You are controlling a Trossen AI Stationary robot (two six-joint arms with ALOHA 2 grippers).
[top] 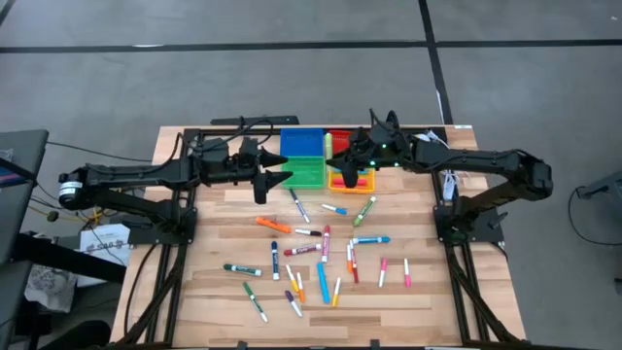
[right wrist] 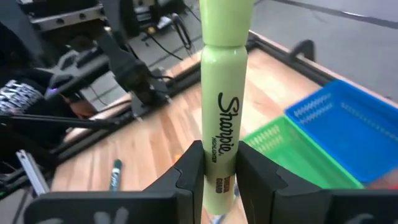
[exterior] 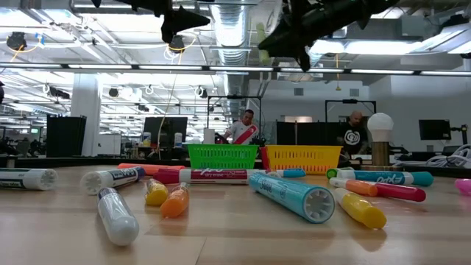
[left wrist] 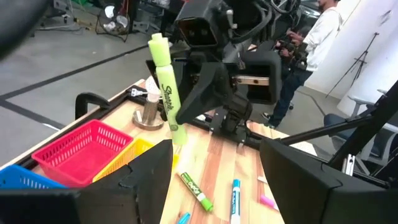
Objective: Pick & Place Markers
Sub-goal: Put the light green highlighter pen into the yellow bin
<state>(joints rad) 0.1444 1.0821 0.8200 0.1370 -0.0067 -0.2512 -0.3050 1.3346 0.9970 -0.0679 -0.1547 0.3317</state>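
Note:
Many markers (top: pixel 321 255) lie scattered flat on the wooden table's middle and near part. My right gripper (top: pixel 335 167) hangs over the bins at the far middle, shut on a yellow-green highlighter marker (left wrist: pixel 166 87), which also fills the right wrist view as the same highlighter (right wrist: pixel 224 93). My left gripper (top: pixel 282 180) stands open just left of the bins, raised above the table, with nothing between its fingers (left wrist: pixel 149 180). In the low view both grippers show only at the top, the right gripper (exterior: pixel 294 37) with the highlighter (exterior: pixel 263 40) beside it. My right gripper pinches the highlighter's barrel near its lower end (right wrist: pixel 221 163) between its two fingers (right wrist: pixel 193 168). The fingers come slanting down from the table's right side and lie across the marker. The highlighter stands nearly upright, most of it above the fingers, lifted clear over the bins.
Four square bins stand together at the far middle: blue (top: pixel 301 143), green (top: pixel 307 172), red (top: pixel 340 139) and yellow (top: pixel 354 179). A metal frame rail (top: pixel 243 131) runs along the table's far edge. People stand in the room beyond the table (exterior: pixel 243 129).

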